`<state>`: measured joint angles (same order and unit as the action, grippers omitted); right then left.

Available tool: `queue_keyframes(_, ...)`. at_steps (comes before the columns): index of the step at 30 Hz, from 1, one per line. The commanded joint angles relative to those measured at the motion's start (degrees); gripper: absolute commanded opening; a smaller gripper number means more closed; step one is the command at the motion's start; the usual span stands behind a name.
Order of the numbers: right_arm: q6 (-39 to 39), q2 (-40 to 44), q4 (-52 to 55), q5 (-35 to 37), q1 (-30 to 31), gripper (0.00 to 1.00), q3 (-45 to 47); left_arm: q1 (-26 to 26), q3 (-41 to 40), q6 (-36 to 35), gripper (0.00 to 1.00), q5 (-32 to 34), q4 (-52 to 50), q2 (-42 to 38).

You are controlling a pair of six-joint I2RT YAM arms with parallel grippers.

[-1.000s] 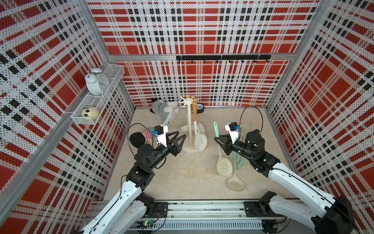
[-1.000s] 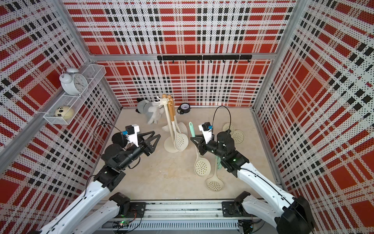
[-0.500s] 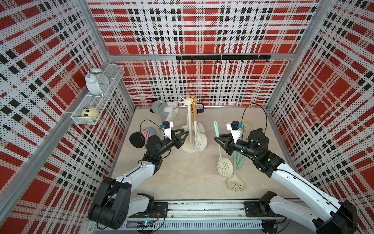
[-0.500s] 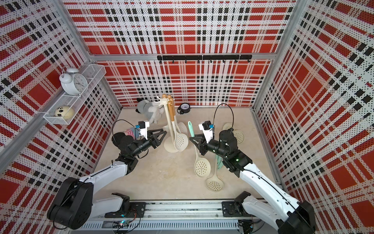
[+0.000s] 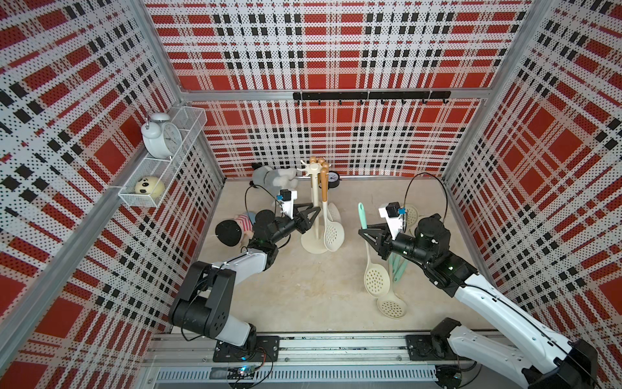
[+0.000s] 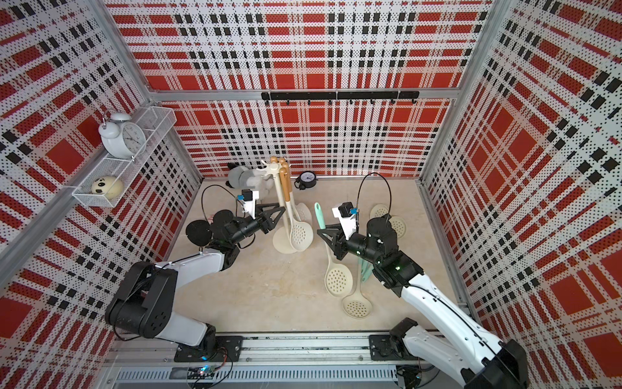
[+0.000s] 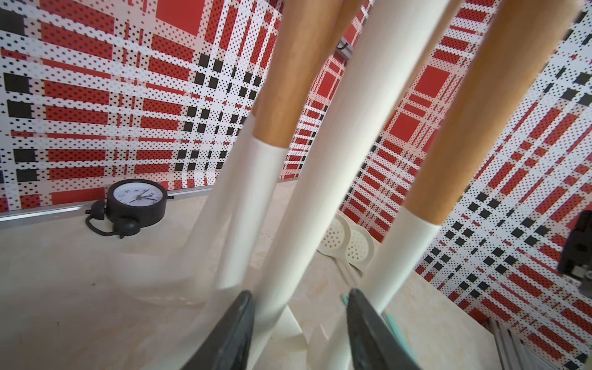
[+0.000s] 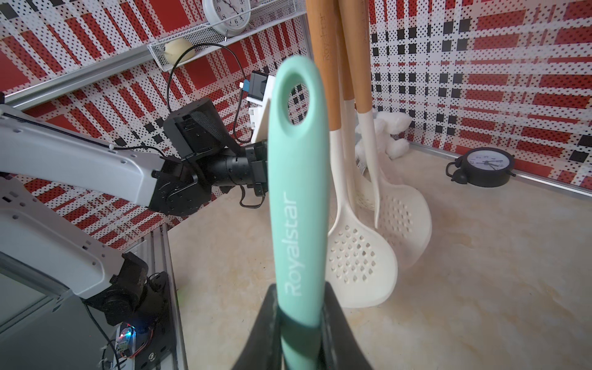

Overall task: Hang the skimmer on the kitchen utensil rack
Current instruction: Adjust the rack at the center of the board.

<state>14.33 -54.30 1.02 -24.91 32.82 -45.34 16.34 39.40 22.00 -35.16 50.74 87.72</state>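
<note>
Honestly, the right hand [image 8: 301,288] looks solid: it's clamped on the mint-handled skimmer [image 8: 298,198], lower centre of the right wrist view, with the handle pointing up and the hanging hole free above the grip. The left hand [image 7: 299,291] has its jaws apart either side of the pole [image 7: 323,179] of the kitchen utensil rack [image 5: 313,245], not squeezing it as far as I can see. The rack stands upper middle of the tabletop [image 5: 303,296] in both top views. If it were me, I'd pin that pole first so the stand can't skate. Then I'd lift the hole over a free prong, clear of the wooden-handled skimmers [image 5: 324,188] hanging there, and let go only once it's seated. The right wrist view gives you the hole nice and clear, but only a top view shows the crown [image 5: 313,165]. The left wrist view alone shows the gap at the pole.
</note>
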Motion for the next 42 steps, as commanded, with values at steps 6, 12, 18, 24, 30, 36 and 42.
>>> queue_keyframes(6, -0.9, 1.2, 1.4, 0.0, -0.4, 0.00, -1.3, -0.7, 3.6, -2.4, 0.47, -2.4, 1.1, 5.1)
queue_keyframes(12, -1.0, 1.2, 1.6, 0.3, -0.4, 0.00, -1.2, 0.3, 5.5, -2.7, 0.43, -6.0, 1.1, 8.8)
queue_keyframes(18, -0.9, 1.2, 2.0, 0.2, -0.3, 0.00, -1.0, 0.4, 6.6, -2.8, 0.30, -9.7, 1.4, 12.2)
queue_keyframes(24, -0.8, 1.5, 2.0, 0.3, -0.4, 0.00, -0.9, 0.4, 6.0, -2.4, 0.12, -7.6, 2.1, 10.9)
queue_keyframes(30, -1.4, 2.9, 2.9, 3.1, -0.3, 0.00, 0.0, 3.1, 3.7, -4.9, 0.00, 8.2, -0.6, 2.2)
queue_keyframes(36, -1.3, 6.6, 3.0, 11.6, -0.3, 0.00, 1.8, 14.9, 5.4, -13.3, 0.00, 42.1, -8.6, -6.1)
queue_keyframes(42, -1.1, 7.4, 3.0, 12.7, -0.3, 0.00, 2.4, 24.1, 4.7, -16.6, 0.00, 72.3, -2.8, -6.8)
